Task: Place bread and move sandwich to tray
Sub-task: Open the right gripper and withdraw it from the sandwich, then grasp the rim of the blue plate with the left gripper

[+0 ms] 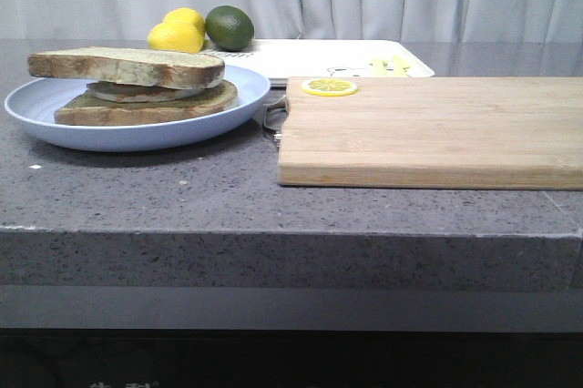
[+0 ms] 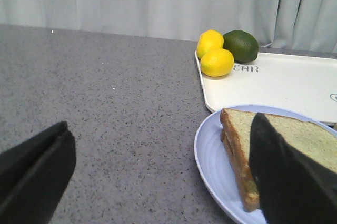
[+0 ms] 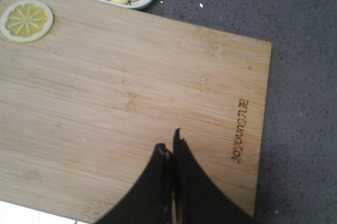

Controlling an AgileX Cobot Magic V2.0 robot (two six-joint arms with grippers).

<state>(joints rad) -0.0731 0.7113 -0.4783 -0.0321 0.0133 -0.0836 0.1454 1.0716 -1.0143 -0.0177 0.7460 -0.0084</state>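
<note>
Bread (image 1: 127, 66), brown-crusted and greenish-tan, caps what looks like egg.

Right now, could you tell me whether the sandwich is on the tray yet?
Not yet. The sandwich sits on the blue plate on the counter; the tray behind holds only fruit and utensils.

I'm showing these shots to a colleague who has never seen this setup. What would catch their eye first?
Probably the sandwich stacked on the light-blue plate at the table's left, with the bread already on top. Next, the wooden cutting board on the right, bare but for a lemon slice at its far left corner. Behind, two lemons and an avocado sit on the white tray.
</note>
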